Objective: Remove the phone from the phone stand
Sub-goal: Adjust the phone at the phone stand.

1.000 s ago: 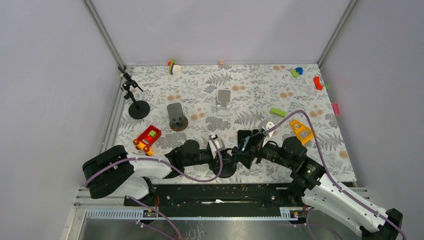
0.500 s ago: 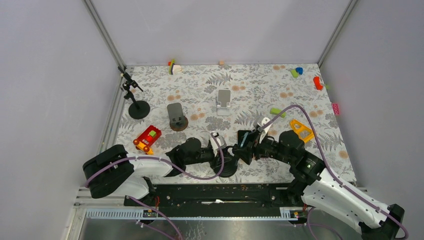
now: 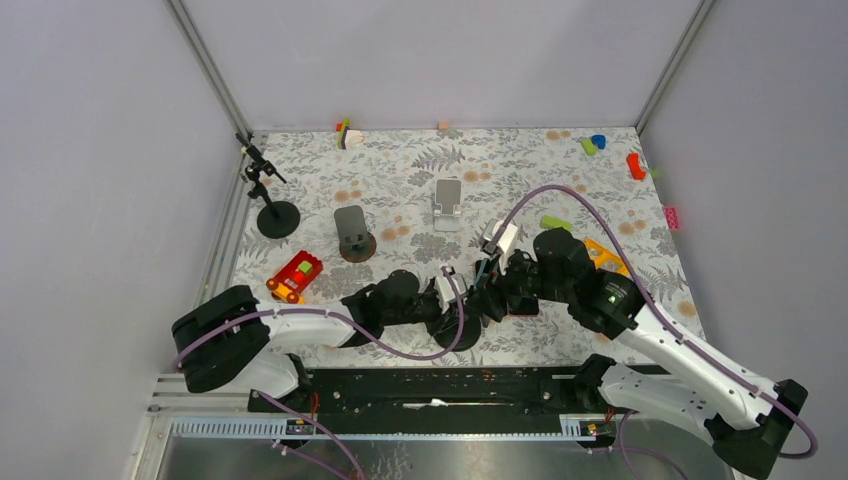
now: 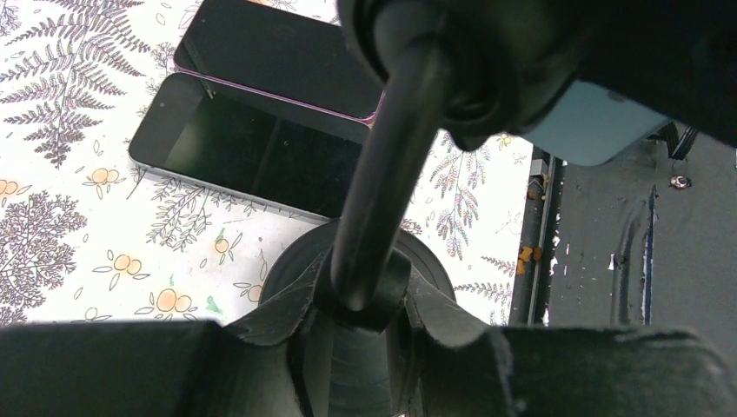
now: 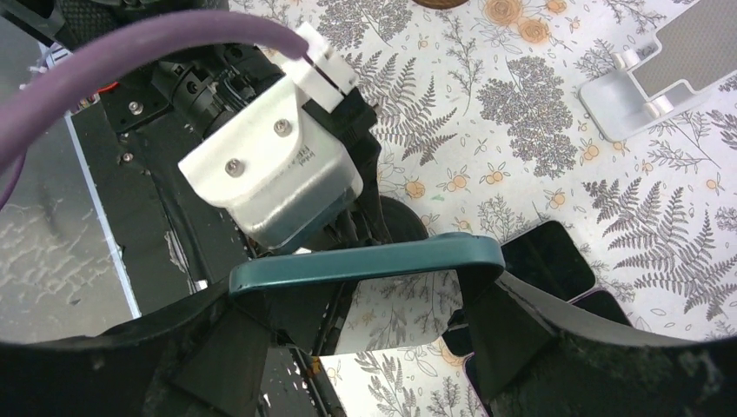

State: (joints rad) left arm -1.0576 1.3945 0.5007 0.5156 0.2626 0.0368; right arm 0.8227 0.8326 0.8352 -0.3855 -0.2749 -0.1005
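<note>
A teal-edged phone (image 5: 365,263) lies crosswise between my right gripper's (image 5: 365,321) fingers, which are shut on its two long edges. From above, this phone (image 3: 482,276) sits at the head of the black phone stand (image 3: 457,330) near the table's front middle. My left gripper (image 4: 361,300) is shut on the stand's post (image 4: 382,174), just above its round base (image 4: 287,269). In the left wrist view the phone's pale back (image 4: 591,126) shows beside the stand's dark head. Whether the phone still touches the head I cannot tell.
Two dark phones (image 4: 252,148) lie flat on the fern-print cloth beside the stand. Further back stand a white stand (image 3: 447,205), a brown-based stand (image 3: 352,232) and a thin black stand (image 3: 272,205). A red toy (image 3: 294,277) and scattered blocks (image 3: 556,224) lie around.
My right gripper's jaws have narrowed onto the phone, and the right arm has turned the gripper almost on the spot. The left gripper has stayed on the stand's post.
</note>
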